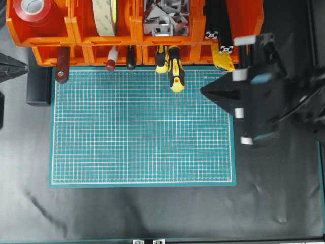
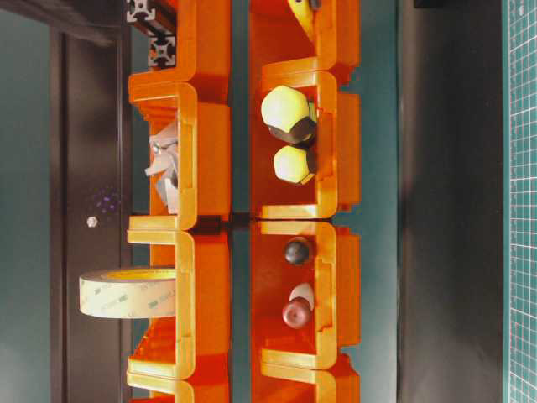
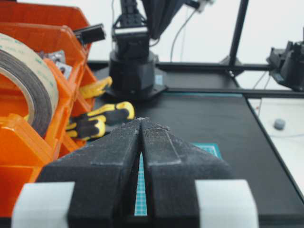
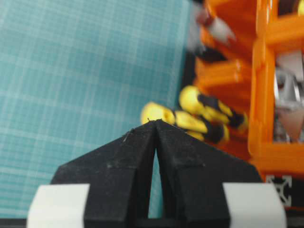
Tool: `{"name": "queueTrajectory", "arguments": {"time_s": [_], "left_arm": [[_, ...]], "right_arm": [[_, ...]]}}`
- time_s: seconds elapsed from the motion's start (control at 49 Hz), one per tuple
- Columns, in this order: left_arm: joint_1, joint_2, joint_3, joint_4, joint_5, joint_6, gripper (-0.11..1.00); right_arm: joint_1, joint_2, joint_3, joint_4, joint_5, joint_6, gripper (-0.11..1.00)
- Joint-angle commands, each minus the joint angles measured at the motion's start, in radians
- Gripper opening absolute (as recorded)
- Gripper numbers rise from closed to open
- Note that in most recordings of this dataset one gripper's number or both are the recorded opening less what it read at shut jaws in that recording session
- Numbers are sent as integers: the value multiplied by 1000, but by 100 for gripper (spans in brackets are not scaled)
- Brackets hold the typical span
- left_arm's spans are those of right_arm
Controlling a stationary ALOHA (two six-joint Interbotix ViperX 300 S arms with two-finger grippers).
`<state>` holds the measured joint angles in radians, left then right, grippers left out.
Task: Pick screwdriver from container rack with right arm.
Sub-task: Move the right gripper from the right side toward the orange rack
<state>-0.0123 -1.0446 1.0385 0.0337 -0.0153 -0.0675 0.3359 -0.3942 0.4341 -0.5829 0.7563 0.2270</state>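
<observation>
The screwdriver (image 1: 176, 71) lies in the lower row of the orange container rack (image 1: 76, 38), its black-and-yellow handle sticking out over the green mat. A stubbier yellow-and-black tool (image 1: 161, 58) lies just left of it. My right gripper (image 1: 203, 90) hovers over the mat's right edge, shut and empty, tips pointing left, a little right of and below the handle's end. In the right wrist view the screwdriver (image 4: 164, 115) sits just beyond the shut tips (image 4: 154, 122). My left gripper (image 3: 141, 118) is shut and empty at the far left (image 1: 23, 66). The shaft is hidden in the bin.
The rack (image 2: 210, 126) also holds a red tape roll (image 1: 38, 12), a pale tape roll (image 1: 104, 18), metal brackets (image 1: 165, 18), black extrusions (image 1: 218, 30), red-handled tools (image 1: 111, 58) and a yellow tool (image 1: 223, 58). The green cutting mat (image 1: 142, 127) lies in front.
</observation>
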Motion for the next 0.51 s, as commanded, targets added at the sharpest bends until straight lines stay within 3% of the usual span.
{"name": "queueTrajectory", "arguments": {"time_s": [0.0,0.122,0.224,0.285,0.489], "left_arm": [[-3,11,-23,3,-5,-3,0],[-3,14,-21,3,-5,-3,0],[-2,14,-20,3,-5,-6,0],[-3,14,-18,3,-5,-11,0],[-3,14,-14,3,-8,-12,0]], "right_arm": [[87,54,-54,-215,160,98,0],[201,126,-69,-480,368,241,0],[275,183,-52,-632,518,331,0],[304,216,-37,-666,569,365,0],[365,324,-32,-666,586,377,0]]}}
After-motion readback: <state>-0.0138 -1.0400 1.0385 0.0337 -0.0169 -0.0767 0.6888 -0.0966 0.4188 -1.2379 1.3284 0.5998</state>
